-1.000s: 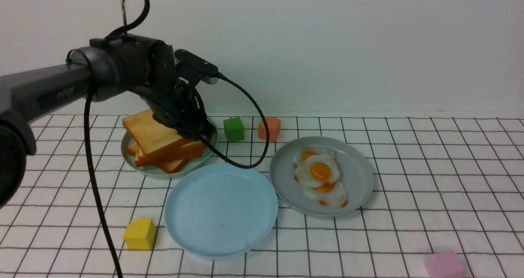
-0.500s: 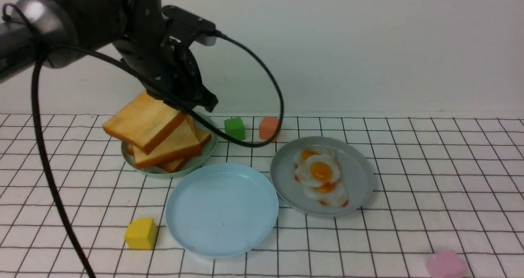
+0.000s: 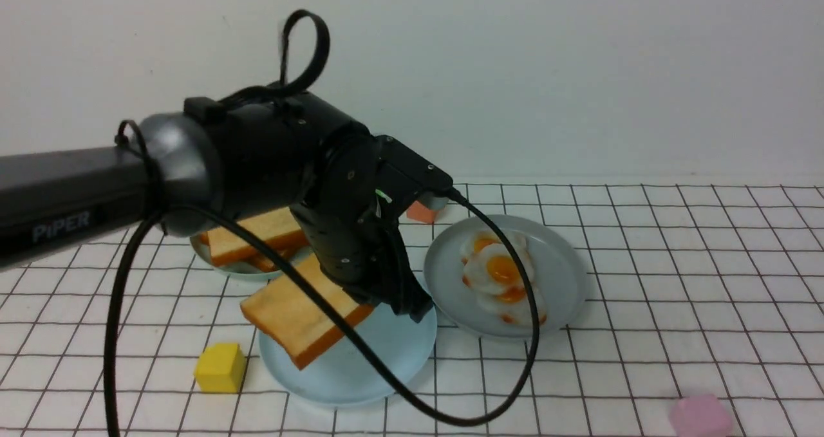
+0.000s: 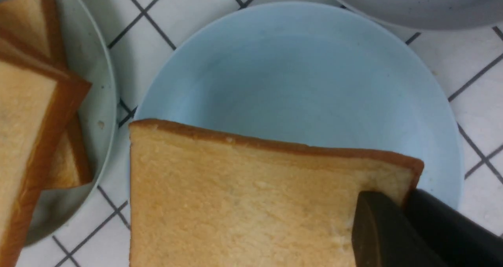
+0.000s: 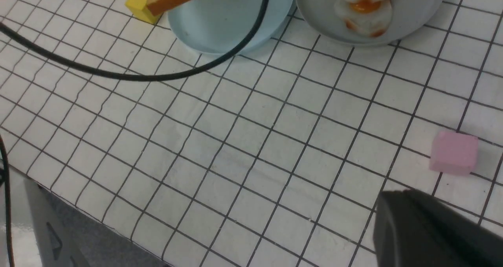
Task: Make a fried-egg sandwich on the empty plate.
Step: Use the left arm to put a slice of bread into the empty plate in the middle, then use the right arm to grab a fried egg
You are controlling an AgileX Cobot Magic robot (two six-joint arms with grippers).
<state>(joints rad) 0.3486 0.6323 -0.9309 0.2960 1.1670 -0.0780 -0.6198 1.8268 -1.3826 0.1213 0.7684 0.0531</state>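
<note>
Our left gripper (image 3: 386, 303) was clamped on one toast slice (image 3: 296, 318) in the front view, holding it tilted over the light-blue empty plate (image 3: 393, 360). Fried eggs (image 3: 502, 273) lay on the grey plate (image 3: 560, 276) just beside it. From the left wrist we saw a finger (image 4: 385, 231) pinching the slice's corner above the bare plate. From the right wrist, our right gripper (image 5: 432, 231) showed only as a dark edge, so we could not tell its state.
</note>
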